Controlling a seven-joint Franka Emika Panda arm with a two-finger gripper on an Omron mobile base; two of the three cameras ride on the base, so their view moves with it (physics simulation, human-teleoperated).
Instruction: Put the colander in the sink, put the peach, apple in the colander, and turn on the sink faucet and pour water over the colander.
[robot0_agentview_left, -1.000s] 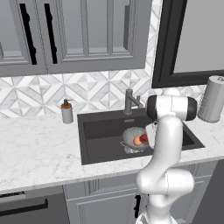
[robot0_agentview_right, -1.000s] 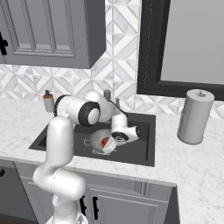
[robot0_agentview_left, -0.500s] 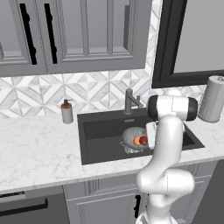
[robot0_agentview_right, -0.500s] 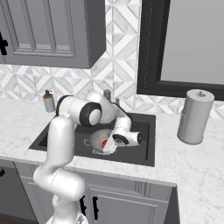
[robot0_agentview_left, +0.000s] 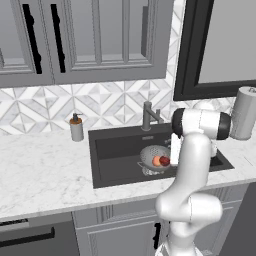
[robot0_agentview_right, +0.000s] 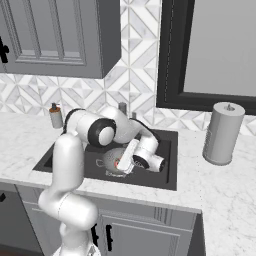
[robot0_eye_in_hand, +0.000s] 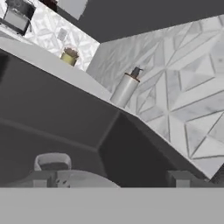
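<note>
The silver colander (robot0_agentview_left: 150, 154) sits in the dark sink (robot0_agentview_left: 112, 147), right of its middle. Inside it the orange-pink peach (robot0_agentview_left: 156, 160) and the dark red apple (robot0_agentview_left: 164, 161) lie side by side. My gripper (robot0_agentview_right: 125, 161) hangs low over the colander's right side, open, with nothing between its fingers. In the hand view the fingertips (robot0_eye_in_hand: 43, 178) stand far apart, and the colander's rim (robot0_eye_in_hand: 74, 180) and a loop handle (robot0_eye_in_hand: 52, 161) lie just beyond them. A patch of the apple (robot0_agentview_right: 116, 163) shows beside the gripper. The faucet (robot0_agentview_left: 146, 115) stands behind the sink with no water running.
A grey soap pump bottle (robot0_agentview_left: 76, 129) stands on the marble counter left of the sink, also seen ahead of the hand (robot0_eye_in_hand: 126, 87). A paper towel roll (robot0_agentview_right: 223, 132) stands at the right. Tiled wall and upper cabinets close the back.
The jaws have spread wider apart. The hand has shifted slightly right and away from the fruit, which stays in the colander.
</note>
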